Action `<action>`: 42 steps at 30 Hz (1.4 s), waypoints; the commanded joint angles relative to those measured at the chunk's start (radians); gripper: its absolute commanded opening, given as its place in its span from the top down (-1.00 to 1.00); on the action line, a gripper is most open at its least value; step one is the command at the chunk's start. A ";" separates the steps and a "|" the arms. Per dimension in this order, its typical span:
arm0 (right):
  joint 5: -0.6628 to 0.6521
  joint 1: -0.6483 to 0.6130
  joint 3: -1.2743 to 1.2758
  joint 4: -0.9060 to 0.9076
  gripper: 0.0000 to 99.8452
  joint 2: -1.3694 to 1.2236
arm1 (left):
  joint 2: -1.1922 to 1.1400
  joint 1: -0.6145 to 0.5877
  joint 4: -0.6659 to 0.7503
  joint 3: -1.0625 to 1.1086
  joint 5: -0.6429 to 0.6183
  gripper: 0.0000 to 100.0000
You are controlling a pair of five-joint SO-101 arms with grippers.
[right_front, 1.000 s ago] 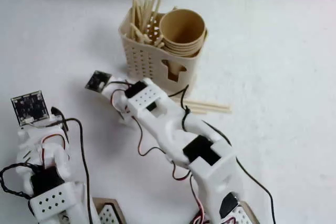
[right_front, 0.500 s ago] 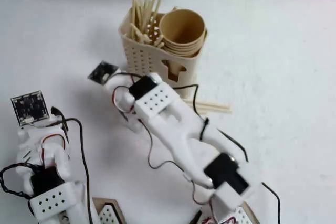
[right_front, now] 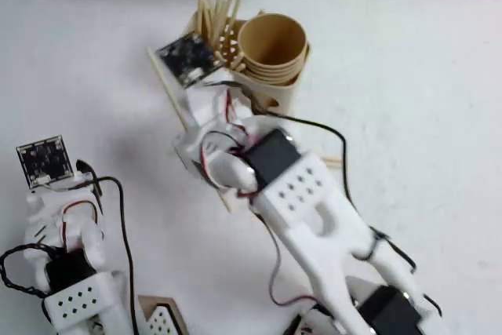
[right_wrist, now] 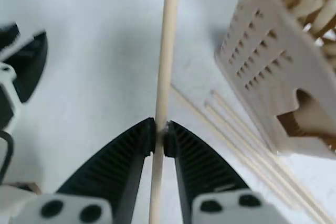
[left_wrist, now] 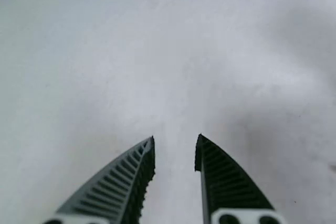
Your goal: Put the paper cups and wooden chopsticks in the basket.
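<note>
Right gripper (right_wrist: 160, 129): jaws closed down to a narrow slit, clamped on a single wooden chopstick (right_wrist: 167, 51). The stick passes straight through between the tips and sticks out on both sides of the grip. In the high view the held chopstick lies as a slanted line to the left of the basket (right_front: 289, 93), its upper end near the basket's left corner. Whether it touches the basket wall cannot be told.

Basket: upright on the white table (right_front: 408, 76), just beyond the right arm's wrist. Inside it is a stack of paper cups (right_front: 272, 43), mouths up, on the right side. A bundle of chopsticks (right_front: 212, 13) stands on end in the left side, their tips above the rim.

Loose chopsticks (right_wrist: 236, 140): several lie flat on the table, side by side, just in front of the basket's perforated wall, outside it.

Left gripper (left_wrist: 175, 145): jaws apart with a clear gap between the tips, holding nothing, above bare table surface. The left arm sits at the near left of the table, well apart from the basket.
</note>
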State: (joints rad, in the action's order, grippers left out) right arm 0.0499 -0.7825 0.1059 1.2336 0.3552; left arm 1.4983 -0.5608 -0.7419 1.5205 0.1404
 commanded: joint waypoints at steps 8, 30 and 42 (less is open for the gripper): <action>0.017 0.136 -0.009 -0.489 0.96 0.159 | 0.028 -0.010 0.020 -0.003 0.011 0.72; -0.288 0.266 0.509 -1.682 0.96 0.054 | 0.028 -0.010 0.020 -0.003 0.011 0.72; -0.288 0.300 0.511 -1.779 0.96 -0.163 | 0.028 -0.010 0.020 -0.003 0.011 0.72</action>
State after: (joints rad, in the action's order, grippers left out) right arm -0.2294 -0.4910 0.6322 -0.5263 0.1972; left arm 1.4983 -0.5608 -0.7419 1.5205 0.1404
